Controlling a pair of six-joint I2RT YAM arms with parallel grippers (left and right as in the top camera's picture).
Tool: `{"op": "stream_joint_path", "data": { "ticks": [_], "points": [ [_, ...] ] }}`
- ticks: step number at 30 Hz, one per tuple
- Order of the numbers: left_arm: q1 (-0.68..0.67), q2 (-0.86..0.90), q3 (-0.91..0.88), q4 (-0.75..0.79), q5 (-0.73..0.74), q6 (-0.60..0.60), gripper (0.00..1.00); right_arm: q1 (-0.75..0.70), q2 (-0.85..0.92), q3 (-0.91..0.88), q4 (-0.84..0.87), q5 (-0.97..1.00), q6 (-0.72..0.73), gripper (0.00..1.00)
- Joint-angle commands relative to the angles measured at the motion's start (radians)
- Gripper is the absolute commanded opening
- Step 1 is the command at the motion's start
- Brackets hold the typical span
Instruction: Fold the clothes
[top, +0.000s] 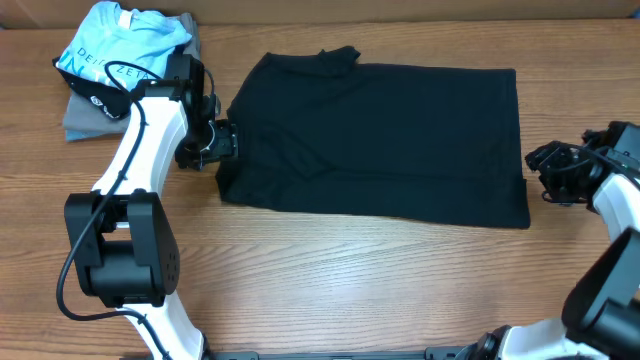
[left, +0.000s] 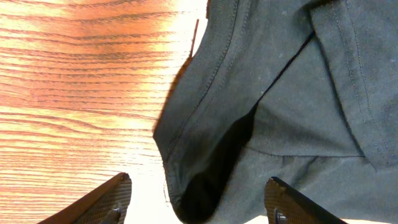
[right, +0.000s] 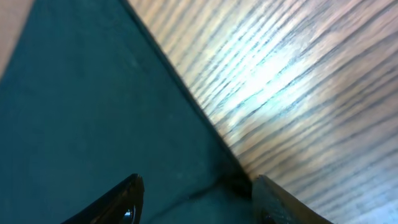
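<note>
Overhead view takes in a wooden counter (top: 330, 280) with the black T-shirt (top: 400, 140) spread flat across its middle as a rough rectangle. The collar bumps up on the upper edge, left of centre. In the upper left corner of the frame a light blue shirt (top: 120, 45) lies on a grey shirt (top: 78, 122), well apart from the work.

The left hand (top: 224, 142) sits at the T-shirt's left edge and the right hand (top: 535, 162) just beside its right edge. In the left wrist view the fingers (left: 112, 200) stand wide apart at the bottom of the frame. The hemmed, doubled-over sleeve (left: 205, 149) runs down between them, not pinched. In the right wrist view the fingers (right: 118, 200) are also apart, straddling the cloth's straight edge near a corner (right: 231, 182), with bare wood to the right; nothing is clamped.

I judge this to be the reach-and-grasp step before a fold, with both hands lined up on opposite edges. The next move calls for each hand to drop low enough to get a finger under the cloth, pinch only the layers meant to travel, then lift together so the soft fabric does not drag or bunch
</note>
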Motion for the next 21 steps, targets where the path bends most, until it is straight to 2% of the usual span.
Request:
{"op": "stream_joint_path", "data": {
  "ticks": [1,4,7,10,15,16,21],
  "points": [
    [-0.002,-0.003,0.023,0.007,0.0,0.019,0.72,0.01,0.06,0.012,0.019,0.015,-0.024,0.59],
    [-0.002,-0.003,0.023,0.011,0.011,0.019,0.72,0.023,0.099,0.012,0.027,0.015,-0.039,0.59],
    [-0.002,-0.003,0.023,0.016,0.019,0.019,0.72,0.043,0.116,0.012,0.03,0.015,-0.041,0.44],
    [-0.002,-0.003,0.023,0.016,0.019,0.019,0.72,0.061,0.117,0.011,0.023,0.025,-0.041,0.41],
    [-0.002,-0.003,0.023,0.015,0.019,0.019,0.72,0.077,0.117,0.012,-0.004,0.064,-0.041,0.15],
    [-0.002,-0.003,0.023,0.015,0.019,0.019,0.72,0.077,0.117,0.012,-0.006,0.064,-0.041,0.04],
    [-0.002,-0.003,0.023,0.015,0.019,0.019,0.72,0.061,0.117,0.066,-0.068,0.063,-0.037,0.04]
  ]
}}
